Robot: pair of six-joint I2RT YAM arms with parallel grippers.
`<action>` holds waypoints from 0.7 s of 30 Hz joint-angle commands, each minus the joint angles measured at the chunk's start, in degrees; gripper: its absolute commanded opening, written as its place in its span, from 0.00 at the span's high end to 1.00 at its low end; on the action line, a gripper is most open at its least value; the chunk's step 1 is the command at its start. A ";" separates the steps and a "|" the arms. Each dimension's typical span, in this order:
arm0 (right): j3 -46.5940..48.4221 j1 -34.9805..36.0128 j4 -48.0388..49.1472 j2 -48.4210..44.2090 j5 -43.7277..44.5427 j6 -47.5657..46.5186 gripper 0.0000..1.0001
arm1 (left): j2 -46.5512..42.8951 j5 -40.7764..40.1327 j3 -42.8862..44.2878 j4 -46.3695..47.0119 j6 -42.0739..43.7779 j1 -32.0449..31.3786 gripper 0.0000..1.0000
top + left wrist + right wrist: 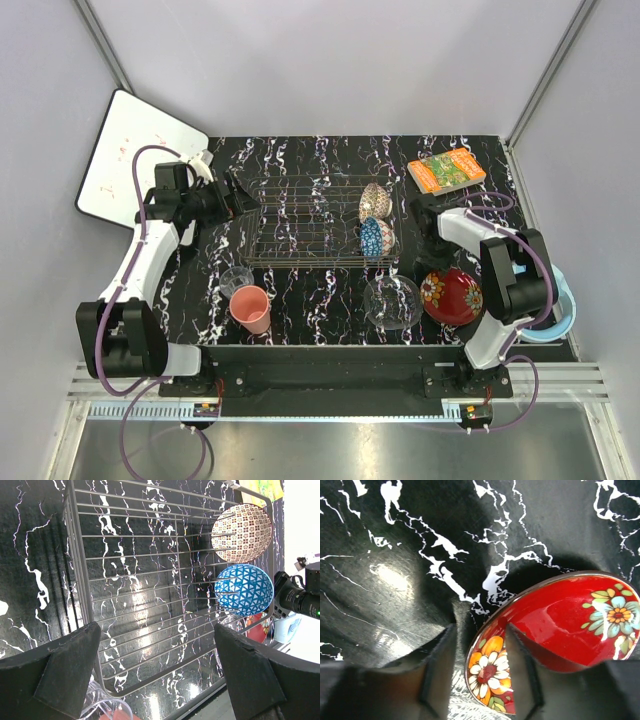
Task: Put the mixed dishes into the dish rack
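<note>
The grey wire dish rack lies mid-table. The tan-red patterned bowl and the blue patterned bowl stand on edge at its right end. The small clear glass, pink cup, clear glass plate and red flower-rimmed dish sit in front of the rack. My left gripper is open and empty over the rack's left end. My right gripper is open. Its fingers straddle the red dish's rim, with a gap at the outer finger.
An orange-green book lies at the back right. A white board leans at the back left. A light blue round thing sits at the table's right edge behind my right arm. Grey walls close in the table.
</note>
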 commanded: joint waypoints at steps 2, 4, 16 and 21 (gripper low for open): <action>0.25 0.00 0.38 2.71 -2.28 1.12 0.61 | -2.19 0.43 1.17 1.90 1.10 0.31 0.01; 0.07 -0.09 0.56 3.24 -2.29 1.21 0.66 | -2.37 0.34 1.18 1.98 1.36 0.31 0.01; 4.81 -0.09 0.91 2.81 -3.95 -0.02 1.00 | -2.81 -0.80 0.47 2.07 2.07 0.31 0.01; 7.44 -0.09 0.91 1.84 -4.39 -0.81 1.00 | -2.72 -0.97 0.21 2.25 1.89 0.31 0.01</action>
